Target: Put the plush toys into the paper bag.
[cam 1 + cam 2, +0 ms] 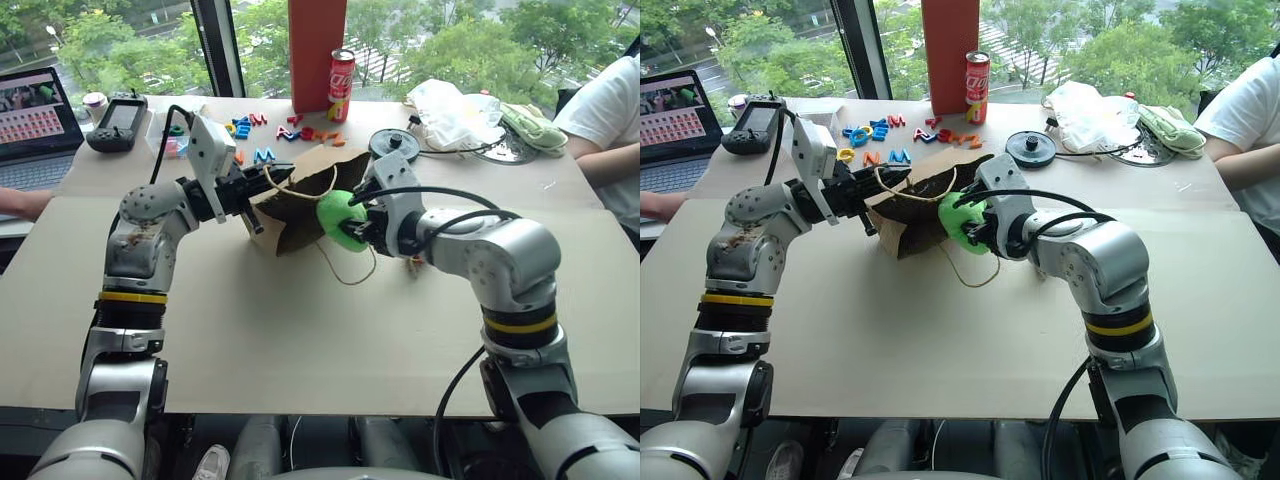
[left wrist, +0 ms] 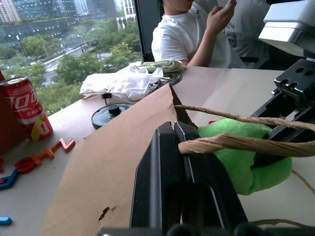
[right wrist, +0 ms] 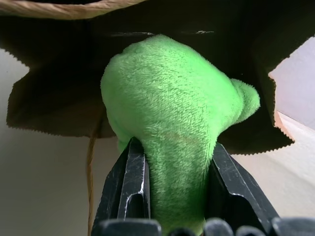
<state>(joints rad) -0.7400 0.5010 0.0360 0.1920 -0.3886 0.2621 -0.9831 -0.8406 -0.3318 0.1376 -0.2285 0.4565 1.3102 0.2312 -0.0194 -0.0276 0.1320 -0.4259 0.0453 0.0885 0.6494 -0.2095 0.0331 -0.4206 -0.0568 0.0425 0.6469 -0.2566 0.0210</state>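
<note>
The brown paper bag (image 1: 300, 165) lies on its side in the middle of the table, its mouth turned toward my right arm. My left gripper (image 1: 262, 190) is shut on the bag's upper rim beside the twisted-cord handle (image 2: 236, 142) and holds the rim lifted. My right gripper (image 3: 175, 147) is shut on the fuzzy green plush toy (image 3: 172, 113), with one finger on each side of it. The toy (image 1: 340, 220) is at the bag's mouth, its front end just inside the dark opening. A second cord handle lies looped on the table below the toy.
Behind the bag are colourful plastic letters (image 1: 265, 130), a red soda can (image 1: 341, 85), an orange pillar (image 1: 317, 50) and a black disc (image 1: 394, 143). At the back right are a white plastic bag (image 1: 450, 112), a green cloth (image 1: 532, 125) and a seated person (image 1: 610, 120). A laptop (image 1: 35, 125) stands back left.
</note>
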